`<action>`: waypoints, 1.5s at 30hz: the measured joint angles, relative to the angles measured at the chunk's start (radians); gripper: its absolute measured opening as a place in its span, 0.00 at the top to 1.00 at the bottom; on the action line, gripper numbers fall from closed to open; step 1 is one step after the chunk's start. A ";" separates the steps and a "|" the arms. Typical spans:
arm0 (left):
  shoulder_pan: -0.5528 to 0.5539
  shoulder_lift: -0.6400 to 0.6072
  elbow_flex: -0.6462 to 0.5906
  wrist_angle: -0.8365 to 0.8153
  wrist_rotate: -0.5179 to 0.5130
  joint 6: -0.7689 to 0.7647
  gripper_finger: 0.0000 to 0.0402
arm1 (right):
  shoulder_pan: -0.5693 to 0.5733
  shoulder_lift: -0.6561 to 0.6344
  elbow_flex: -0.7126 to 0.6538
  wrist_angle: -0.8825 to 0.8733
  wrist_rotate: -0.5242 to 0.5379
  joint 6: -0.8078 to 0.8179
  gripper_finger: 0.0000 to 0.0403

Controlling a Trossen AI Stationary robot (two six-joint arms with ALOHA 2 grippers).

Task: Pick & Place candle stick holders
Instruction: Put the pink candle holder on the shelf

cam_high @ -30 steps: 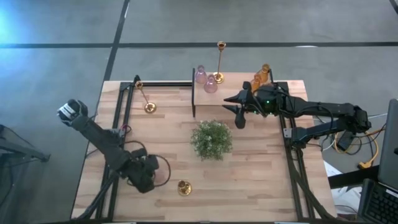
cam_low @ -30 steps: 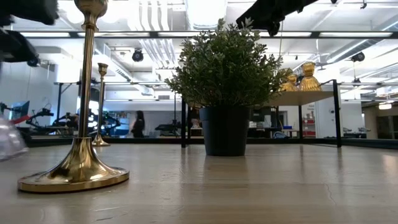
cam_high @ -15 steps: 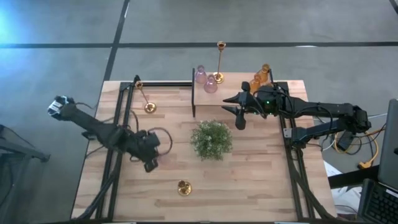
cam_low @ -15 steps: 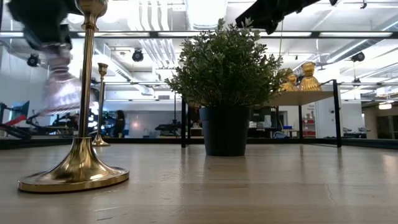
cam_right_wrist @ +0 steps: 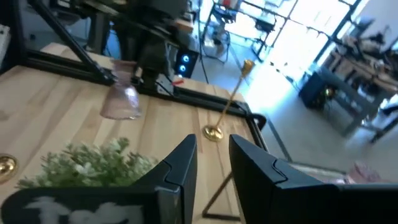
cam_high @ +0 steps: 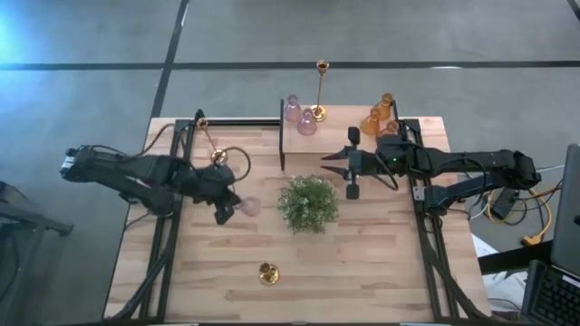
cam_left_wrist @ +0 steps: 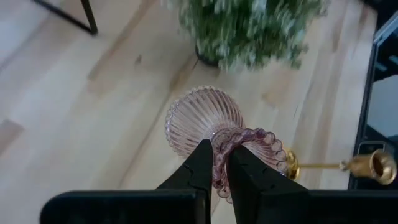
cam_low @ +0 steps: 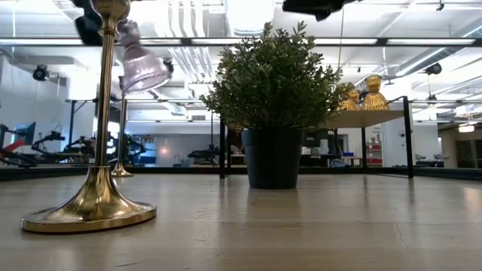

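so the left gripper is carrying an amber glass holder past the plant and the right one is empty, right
Not quite: the holder is pink glass, not amber. The left wrist view shows the left gripper shut on the pink glass holder by its beaded rim, near the plant. The right gripper is indeed empty.

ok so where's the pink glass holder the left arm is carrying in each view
High view: pink glass holder at the left tool, left of the green plant.
Low view: raised, upper left, behind the near brass stem.
Left wrist view: centre, rim pinched by the fingers.
Right wrist view: left of centre, above the plant.
Shared landmark: the plant.
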 joint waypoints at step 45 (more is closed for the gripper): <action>0.414 0.454 0.743 -0.216 0.172 0.322 0.92 | 0.117 0.568 0.469 0.080 0.459 -0.002 0.56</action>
